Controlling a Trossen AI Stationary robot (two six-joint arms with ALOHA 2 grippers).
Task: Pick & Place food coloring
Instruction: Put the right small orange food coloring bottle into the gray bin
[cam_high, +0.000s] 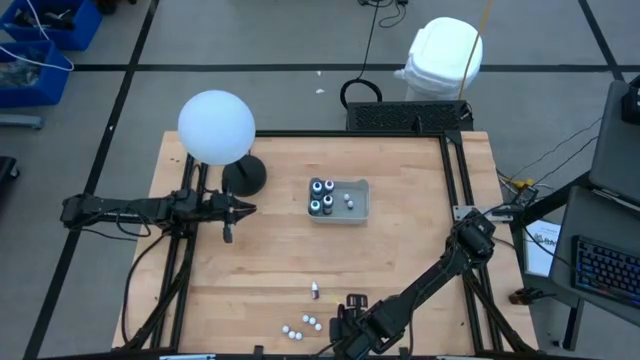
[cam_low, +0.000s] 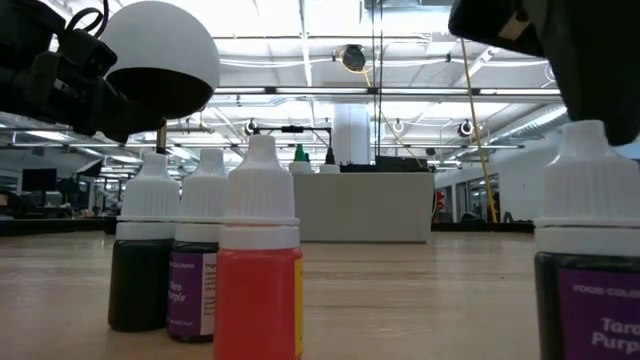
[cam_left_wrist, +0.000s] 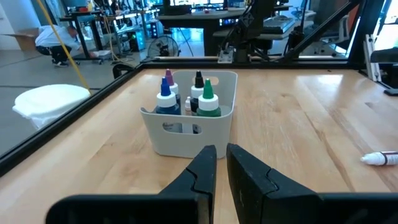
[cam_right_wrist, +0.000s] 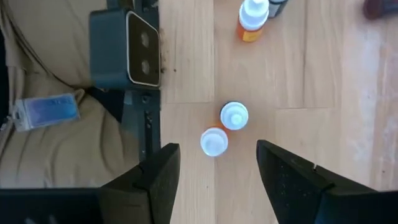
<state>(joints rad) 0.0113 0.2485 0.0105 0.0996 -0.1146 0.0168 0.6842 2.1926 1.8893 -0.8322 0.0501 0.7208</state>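
Several small white-capped food coloring bottles stand upright on the table near its near edge (cam_high: 305, 324); the low view shows a dark green one (cam_low: 140, 262), a purple one (cam_low: 195, 268) and an orange one (cam_low: 258, 270). My right gripper (cam_right_wrist: 217, 171) is open and points down above two white-capped bottles (cam_right_wrist: 234, 116) (cam_right_wrist: 214, 142), touching neither. My left gripper (cam_left_wrist: 221, 163) is shut and empty, hovering left of the grey tray (cam_left_wrist: 163, 132), which holds bigger bottles with blue and green tops (cam_left_wrist: 208, 102).
A bottle lies on its side on the table (cam_high: 315, 290), also seen in the left wrist view (cam_left_wrist: 379, 158). A white ball lamp on a black base (cam_high: 216, 127) stands at the far left. A small dark camera box (cam_right_wrist: 124, 50) sits at the near edge beside the bottles.
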